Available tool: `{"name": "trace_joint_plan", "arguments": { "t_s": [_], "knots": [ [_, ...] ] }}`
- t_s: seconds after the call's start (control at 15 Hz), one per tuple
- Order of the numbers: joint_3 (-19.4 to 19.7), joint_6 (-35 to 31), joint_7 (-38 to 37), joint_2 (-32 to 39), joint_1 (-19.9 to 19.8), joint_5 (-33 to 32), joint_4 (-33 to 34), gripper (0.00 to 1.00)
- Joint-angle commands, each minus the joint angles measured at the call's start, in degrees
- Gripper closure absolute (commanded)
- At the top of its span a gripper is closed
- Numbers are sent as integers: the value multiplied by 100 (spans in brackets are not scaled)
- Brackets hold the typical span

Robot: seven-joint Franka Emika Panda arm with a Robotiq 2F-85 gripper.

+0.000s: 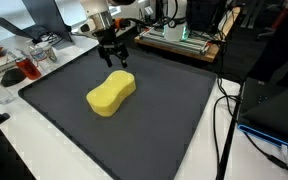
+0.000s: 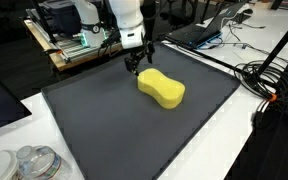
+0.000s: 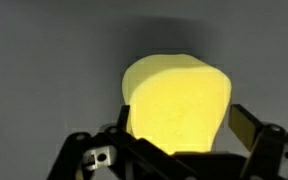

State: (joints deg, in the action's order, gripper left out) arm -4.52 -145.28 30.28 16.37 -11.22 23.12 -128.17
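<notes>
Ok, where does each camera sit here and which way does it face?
Exterior view: raised off a corner of the black mat, looking down across it at the yellow sponge; arm and open fingers show at the far edge.
Exterior view: raised off a different side, looking down at the sponge; arm and fingers show.
Wrist view: on the wrist, looking along the fingers onto the sponge's end.
Shared: all three see the sponge; both exterior views, mat and arm.
</notes>
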Motion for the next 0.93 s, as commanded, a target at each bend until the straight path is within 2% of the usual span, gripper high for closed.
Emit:
{"name": "trace_joint_plan", "arguments": {
  "t_s": [0.0, 0.53, 0.6, 0.73, 0.87],
  "knots": [
    [-145, -2, 744, 129, -322, 676, -41, 0],
    [-266, 135, 2047, 891, -749, 1960, 353, 0],
    [-291, 268, 2165, 1010, -788, 2116, 461, 25],
    [-291, 544, 2341, 1204, -798, 2352, 649, 34],
    [-247, 852, 2468, 1431, -756, 2479, 879, 50]
  ]
}}
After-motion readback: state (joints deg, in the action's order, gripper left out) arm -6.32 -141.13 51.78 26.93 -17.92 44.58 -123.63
